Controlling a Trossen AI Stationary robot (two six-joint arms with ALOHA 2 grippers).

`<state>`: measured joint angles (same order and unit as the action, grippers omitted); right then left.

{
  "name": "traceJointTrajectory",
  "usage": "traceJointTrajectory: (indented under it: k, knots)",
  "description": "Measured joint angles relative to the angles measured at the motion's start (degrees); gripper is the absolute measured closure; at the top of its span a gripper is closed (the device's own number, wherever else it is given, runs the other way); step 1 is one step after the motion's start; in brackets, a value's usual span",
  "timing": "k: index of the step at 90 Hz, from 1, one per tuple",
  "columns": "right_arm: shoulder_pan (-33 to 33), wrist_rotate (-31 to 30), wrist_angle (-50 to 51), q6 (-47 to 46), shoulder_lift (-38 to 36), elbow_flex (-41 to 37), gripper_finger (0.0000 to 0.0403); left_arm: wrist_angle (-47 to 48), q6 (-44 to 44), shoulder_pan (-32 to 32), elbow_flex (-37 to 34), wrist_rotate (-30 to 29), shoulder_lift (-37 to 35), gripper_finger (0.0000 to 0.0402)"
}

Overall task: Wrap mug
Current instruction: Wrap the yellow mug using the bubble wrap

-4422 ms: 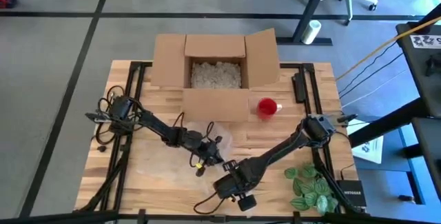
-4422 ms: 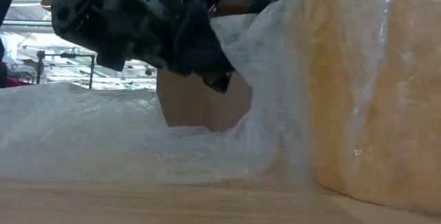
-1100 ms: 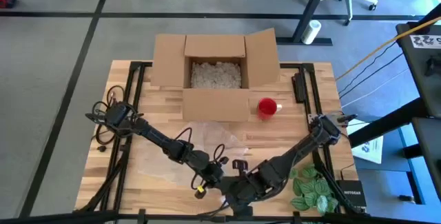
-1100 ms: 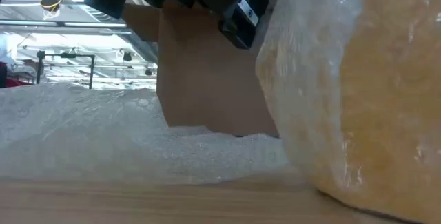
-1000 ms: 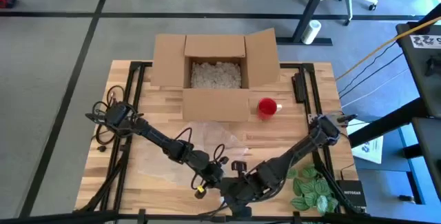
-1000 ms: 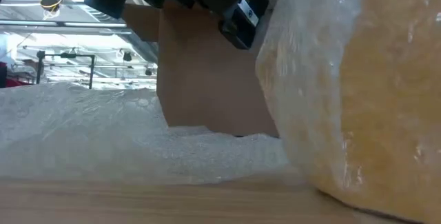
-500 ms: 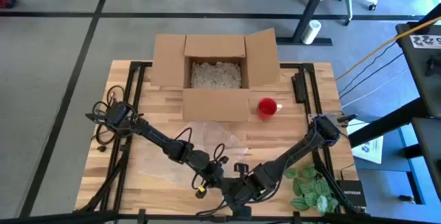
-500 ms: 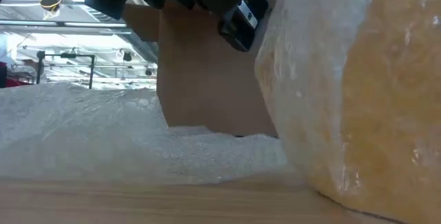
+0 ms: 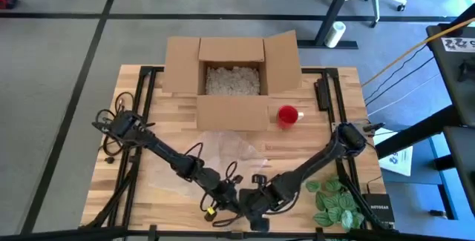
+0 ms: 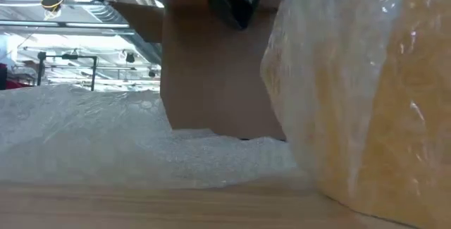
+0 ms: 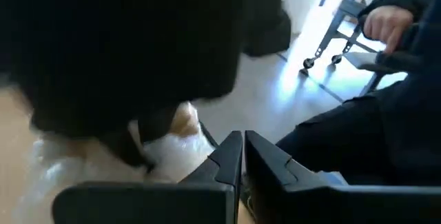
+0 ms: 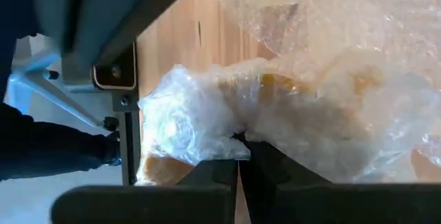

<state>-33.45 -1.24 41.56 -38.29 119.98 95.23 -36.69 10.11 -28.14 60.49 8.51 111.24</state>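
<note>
Right gripper (image 12: 238, 156): near front table edge, fingers closed, pinching bubble wrap (image 12: 324, 107).
Left gripper (image 11: 242, 156): just beside the right one, fingers pressed together; whether anything is held cannot be told.
Mug (image 10: 380, 109): yellow, bundled in the wrap, on the table (image 9: 148, 174) at its front edge, between the grippers.
More loose wrap spread flat toward the centre.
Box (image 9: 232, 74): open cardboard, filled with packing, at the back.
Red cup (image 9: 288, 114): beside box.
Leaves (image 9: 335, 202): front right corner.
</note>
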Motion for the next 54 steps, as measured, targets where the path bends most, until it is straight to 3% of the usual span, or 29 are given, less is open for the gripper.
traceJointTrajectory:
  k: [17,54]
  knots:
    - [2.2,0.6,-7.1,3.5,0.3,-1.0,0.0403,1.5,-0.2,-0.3,0.0,-3.1,0.2,0.0402]
    - [2.5,-0.1,-4.8,1.6,-0.2,-0.9,0.0403,5.0,0.0,1.3,-0.2,-4.9,0.1,0.0401]
